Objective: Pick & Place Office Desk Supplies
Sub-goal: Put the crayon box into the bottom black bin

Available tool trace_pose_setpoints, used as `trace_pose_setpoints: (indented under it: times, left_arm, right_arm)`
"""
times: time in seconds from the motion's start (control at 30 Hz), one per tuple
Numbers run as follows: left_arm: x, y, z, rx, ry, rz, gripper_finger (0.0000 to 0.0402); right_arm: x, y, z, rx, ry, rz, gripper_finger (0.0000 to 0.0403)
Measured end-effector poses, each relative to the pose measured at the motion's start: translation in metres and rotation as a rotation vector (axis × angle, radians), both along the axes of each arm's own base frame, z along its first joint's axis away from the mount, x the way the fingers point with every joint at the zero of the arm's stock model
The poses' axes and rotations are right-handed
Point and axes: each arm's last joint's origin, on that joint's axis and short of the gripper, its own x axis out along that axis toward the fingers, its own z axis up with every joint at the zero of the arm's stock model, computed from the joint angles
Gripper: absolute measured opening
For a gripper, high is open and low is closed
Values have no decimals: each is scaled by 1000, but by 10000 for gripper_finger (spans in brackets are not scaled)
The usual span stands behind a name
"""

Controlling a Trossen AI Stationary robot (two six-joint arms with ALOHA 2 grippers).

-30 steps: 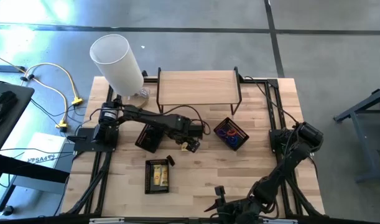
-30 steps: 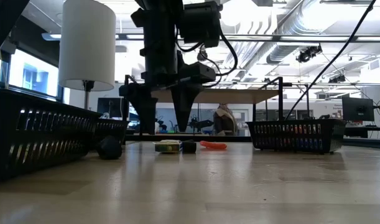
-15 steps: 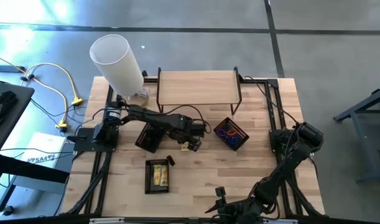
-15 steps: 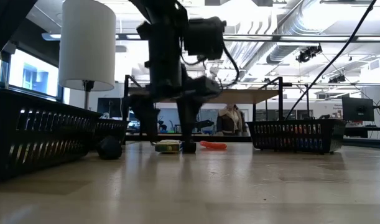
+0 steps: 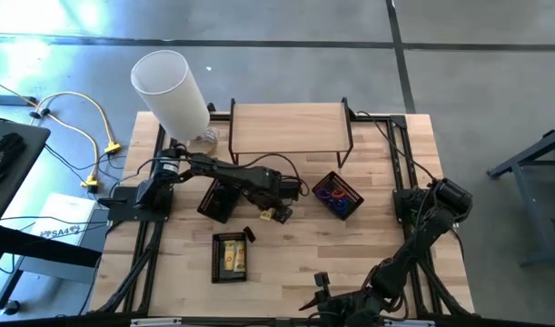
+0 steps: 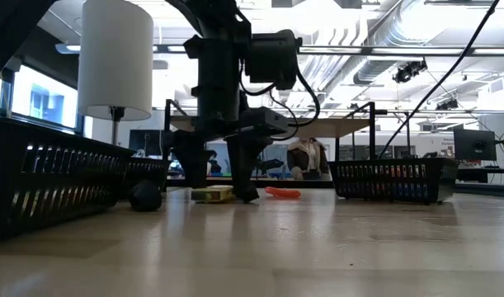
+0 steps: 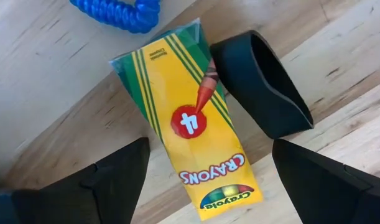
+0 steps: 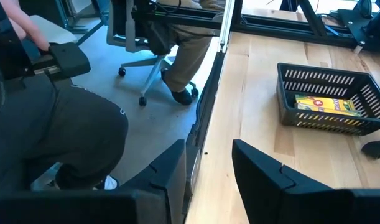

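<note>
- Only the left wrist view reads the yellow crayon box (image 7: 188, 118), marked "4" and "CRAYONS", lying between the left gripper's (image 7: 208, 180) released fingers.
- A blue coiled band (image 7: 118, 12) lies just beyond it, a black clip (image 7: 261, 84) beside it.
- From above, the box sits mid-table; a black basket (image 5: 230, 256) lies at 7 o'clock.
- The right gripper (image 8: 205, 171), parted and empty, waits at the wooden table's (image 5: 286, 254) near edge.

White cylinder lamp (image 5: 171, 88) stands at the far left corner of the wooden table (image 5: 295, 263); in the low view its shade (image 6: 115, 58) sits on a thin stem. Wooden shelf on a black frame (image 5: 289, 127) at the far edge, centre. Yellow cables (image 5: 77, 132) lie on the grey floor left of the table. Right wrist view: seated person's legs (image 8: 190, 56) on a wheeled office chair (image 8: 137, 37) beside the table edge.
</note>
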Motion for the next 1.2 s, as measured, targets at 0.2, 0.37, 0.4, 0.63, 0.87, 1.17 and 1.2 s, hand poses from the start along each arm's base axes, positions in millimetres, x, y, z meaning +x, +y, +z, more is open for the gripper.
trace_pose_setpoints:
  times: [0.2, 0.37, 0.4, 0.63, 0.87, 1.17, 1.2]
  left_arm:
    - [0, 2, 0, -41, 1, -10, 332]
    - [-1, 3, 0, -57, 7, -28, 319]
    - [-1, 4, 0, -69, 9, -34, 312]
    - [-5, 9, -1, -73, 47, -22, 243]
    - [-6, 11, -2, -61, 61, -13, 190]
    - [-7, 11, -1, -55, 64, -34, 134]
    - [-7, 11, -1, -55, 63, -45, 131]
  right_arm:
    - [0, 0, 0, 2, 0, -1, 120]
    - [0, 0, 0, 0, 1, 1, 120]
    - [0, 0, 0, 0, 0, 1, 120]
    - [0, 0, 0, 0, 0, 1, 120]
    - [0, 0, 0, 0, 0, 2, 120]
    - [0, 0, 0, 0, 0, 2, 120]
    - [0, 0, 0, 0, 0, 2, 120]
